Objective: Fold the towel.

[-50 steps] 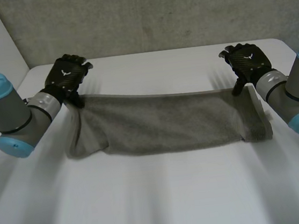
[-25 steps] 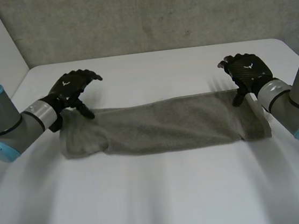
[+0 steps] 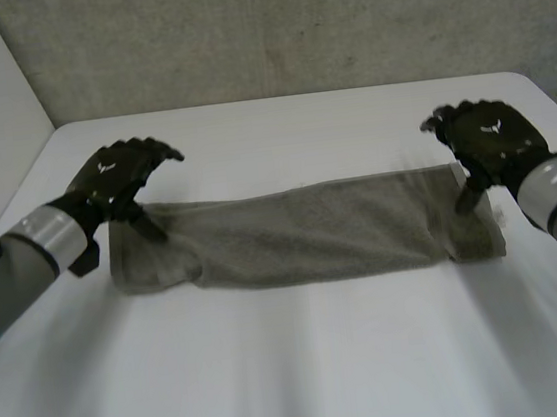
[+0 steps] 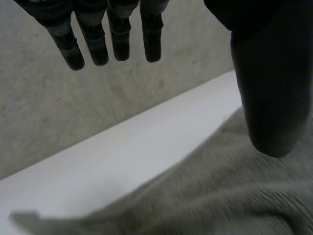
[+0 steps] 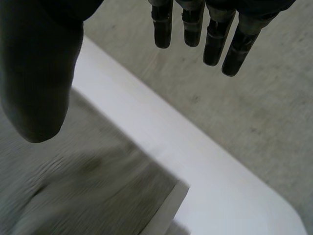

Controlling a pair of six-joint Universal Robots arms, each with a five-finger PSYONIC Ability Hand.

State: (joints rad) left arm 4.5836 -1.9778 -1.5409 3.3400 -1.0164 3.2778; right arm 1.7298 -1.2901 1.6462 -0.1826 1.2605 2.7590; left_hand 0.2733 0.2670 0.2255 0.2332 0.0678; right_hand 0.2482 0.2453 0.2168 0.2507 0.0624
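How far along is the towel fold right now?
Done: the towel lies on the table as a long strip, a lower layer showing at its right end. In hand: nothing; the left hand and right hand are open over its far corners. Left: probably folding the strip end to end.

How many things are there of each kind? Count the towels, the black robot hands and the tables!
towel: 1
black hands: 2, the left hand and the right hand
table: 1
Total: 4
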